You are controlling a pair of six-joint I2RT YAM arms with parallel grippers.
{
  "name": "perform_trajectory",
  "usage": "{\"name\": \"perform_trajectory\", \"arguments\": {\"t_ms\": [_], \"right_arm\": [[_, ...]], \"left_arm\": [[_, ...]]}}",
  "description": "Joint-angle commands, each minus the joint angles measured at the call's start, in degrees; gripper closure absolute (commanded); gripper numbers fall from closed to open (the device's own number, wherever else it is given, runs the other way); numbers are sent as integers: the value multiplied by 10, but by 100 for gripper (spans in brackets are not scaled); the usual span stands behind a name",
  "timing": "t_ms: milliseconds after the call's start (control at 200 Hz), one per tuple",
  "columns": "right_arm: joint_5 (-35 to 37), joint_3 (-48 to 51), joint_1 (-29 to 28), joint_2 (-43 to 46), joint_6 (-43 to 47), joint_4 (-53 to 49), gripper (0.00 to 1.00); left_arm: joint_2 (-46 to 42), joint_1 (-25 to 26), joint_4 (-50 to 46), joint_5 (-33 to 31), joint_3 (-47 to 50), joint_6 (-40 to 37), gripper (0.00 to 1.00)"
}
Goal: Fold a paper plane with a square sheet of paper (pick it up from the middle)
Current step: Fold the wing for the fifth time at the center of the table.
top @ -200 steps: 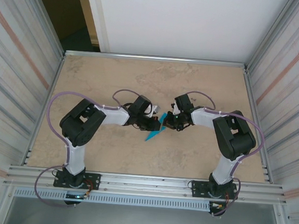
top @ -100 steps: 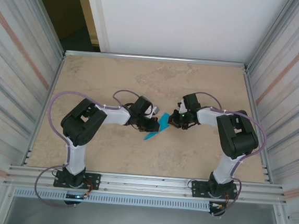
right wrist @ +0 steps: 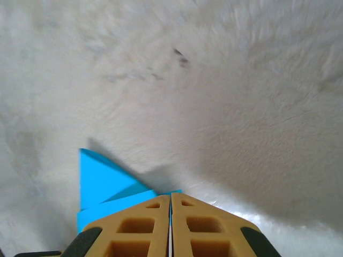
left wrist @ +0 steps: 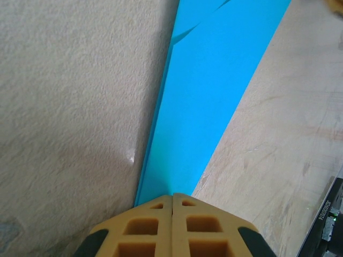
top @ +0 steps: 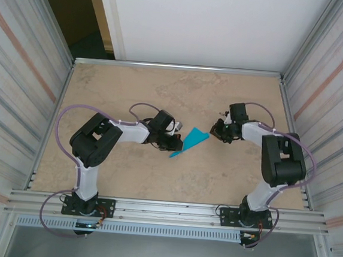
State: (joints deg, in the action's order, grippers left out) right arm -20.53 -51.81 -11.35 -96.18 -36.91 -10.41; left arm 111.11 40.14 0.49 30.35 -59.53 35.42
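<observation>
The turquoise-blue paper plane (top: 191,140) is a narrow folded dart lying low over the middle of the table, stretched between both grippers. My left gripper (top: 175,143) is shut on its near-left end; in the left wrist view the blue strip (left wrist: 214,96) runs straight up from the closed fingertips (left wrist: 172,195). My right gripper (top: 217,134) is at the plane's right tip. In the right wrist view its fingers (right wrist: 171,195) are pressed together with a blue edge at their tips, and folded blue flaps (right wrist: 102,179) spread to the left.
The beige table (top: 133,89) is framed by a metal rail and ribbed side walls (top: 24,91). A white back panel (top: 205,23) stands behind it. Both arm bases sit at the near edge.
My right gripper has moved right, away from the left one, and the blue paper now stretches out longer and flatter between them. The left gripper has stayed in place.
</observation>
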Motion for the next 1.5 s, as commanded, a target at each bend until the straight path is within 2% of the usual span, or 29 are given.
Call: {"name": "perform_trajectory", "arguments": {"t_ms": [0,115,291,381,641,852,1002,1308,1493], "right_arm": [[42,6,-37,57,6,-31,91],[25,24,-75,56,-16,-11,91],[-10,12,-137,15,-38,12,91],[-21,-2,-150,-15,-38,16,91],[-29,-8,-150,-74,-31,14,92],[-32,-14,-135,-105,9,-8,92],[-41,-21,-131,-126,21,-16,92],[-43,-22,-130,-138,23,-18,92],[-39,-25,-129,-143,30,-30,92]], "left_arm": [[19,1,-48,-13,-1,4,96],[20,1,-47,-11,-2,6,95],[21,2,-48,-7,-5,6,95],[21,2,-48,-5,-6,5,95],[1,2,-54,7,-12,3,94],[-35,3,-44,34,-22,-14,88],[-18,8,-78,43,-48,-47,85],[5,16,-143,1,-74,-83,87],[15,14,-147,-1,-75,-92,88]]}}
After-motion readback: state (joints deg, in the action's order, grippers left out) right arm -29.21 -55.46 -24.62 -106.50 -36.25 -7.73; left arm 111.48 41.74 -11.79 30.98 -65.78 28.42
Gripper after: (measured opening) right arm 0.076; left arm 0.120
